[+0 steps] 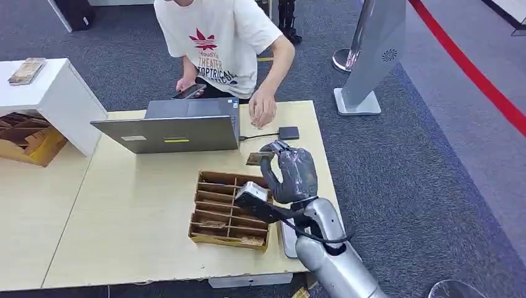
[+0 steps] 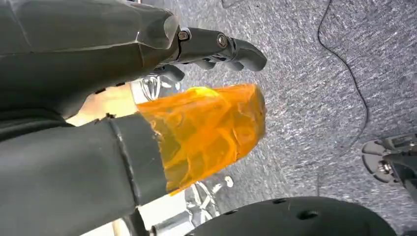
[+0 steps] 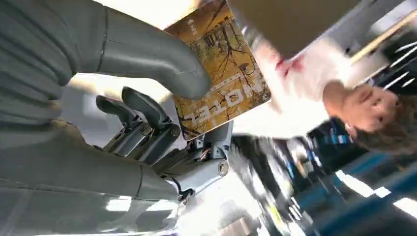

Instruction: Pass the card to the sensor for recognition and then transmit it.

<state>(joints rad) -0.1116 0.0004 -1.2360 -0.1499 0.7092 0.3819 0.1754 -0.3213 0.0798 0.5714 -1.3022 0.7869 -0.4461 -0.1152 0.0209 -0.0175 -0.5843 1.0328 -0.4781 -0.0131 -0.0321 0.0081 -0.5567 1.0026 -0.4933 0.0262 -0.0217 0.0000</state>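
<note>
The right hand (image 1: pixel 286 166) is pinching a yellow-brown card (image 1: pixel 259 158) between thumb and fingers, holding it above the light wooden worktop (image 1: pixel 130 211), between the divided cardboard organiser box (image 1: pixel 229 210) and the small dark sensor (image 1: pixel 288 132). In the right wrist view the card (image 3: pixel 221 69) is showing a tree picture and the word "MOTEL", with the thick grey thumb (image 3: pixel 147 49) pressing on its face. The sensor is lying flat, well short of the card, its cable running to an open grey laptop (image 1: pixel 177 127). A person in a white printed T-shirt (image 1: pixel 217 37) is leaning over the far edge, one hand (image 1: pixel 262 112) resting just beside the sensor. The left hand (image 2: pixel 147 103) is hanging over grey carpet, its dark fingers (image 2: pixel 221 49) extended and holding nothing, its thumb tip wrapped in orange film (image 2: pixel 211 130).
</note>
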